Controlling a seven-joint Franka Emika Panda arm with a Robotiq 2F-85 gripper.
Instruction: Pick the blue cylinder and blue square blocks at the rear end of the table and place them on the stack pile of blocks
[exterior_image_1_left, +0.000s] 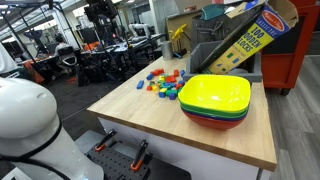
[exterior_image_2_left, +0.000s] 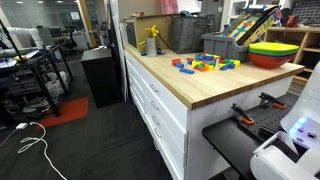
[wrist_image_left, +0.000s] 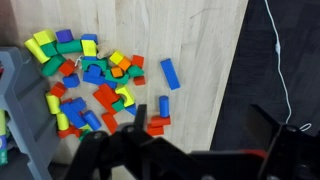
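Wrist view: fingers (wrist_image_left: 180, 135) hanging released, empty, over bench (wrist_image_left: 205, 30). Blue square block (wrist_image_left: 170, 73) lying just beside block pile (wrist_image_left: 90, 85); blue cylinder (wrist_image_left: 164, 105) lying nearby, touching red blocks (wrist_image_left: 157, 124). Risk: fingers coming down wide, prob. clipping neighbours and scattering pile; cyl. possibly rolling away.

The table (exterior_image_1_left: 140, 112) under me is light butcher-block wood, smooth and matt. The blocks (wrist_image_left: 95, 90) look painted with a slight sheen, the stacked bowls (exterior_image_1_left: 215, 98) are glossy plastic, and the box (exterior_image_1_left: 250, 35) is printed cardboard.
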